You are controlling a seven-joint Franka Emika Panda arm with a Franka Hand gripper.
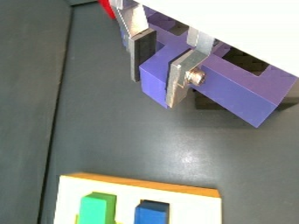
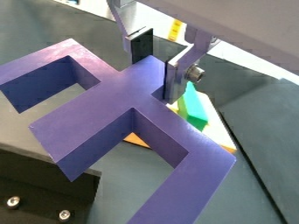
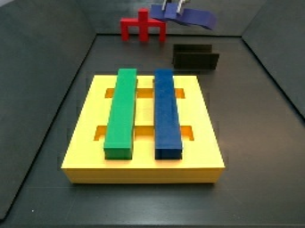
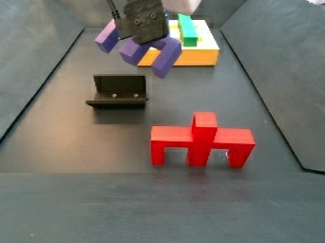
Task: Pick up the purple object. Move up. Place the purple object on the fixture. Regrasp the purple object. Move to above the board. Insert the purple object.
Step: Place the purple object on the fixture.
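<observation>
The purple object (image 1: 239, 87) is a blocky arch with a central stem, and it hangs tilted in the air. My gripper (image 1: 156, 90) is shut on that stem, a silver finger (image 1: 177, 74) pressed on each side; the other wrist view shows the same grip (image 2: 156, 79). In a side view the purple object (image 4: 131, 49) floats just behind and above the black fixture (image 4: 118, 90), under the gripper (image 4: 143, 19). The yellow board (image 3: 143, 162) lies nearer the front in a side view, with the fixture (image 3: 194, 58) behind it.
A long green bar (image 3: 119, 111) and a long blue bar (image 3: 167, 111) sit in the board's slots. A red piece (image 4: 200, 142) of similar shape stands on the floor beyond the fixture. Dark walls close in the floor on both sides.
</observation>
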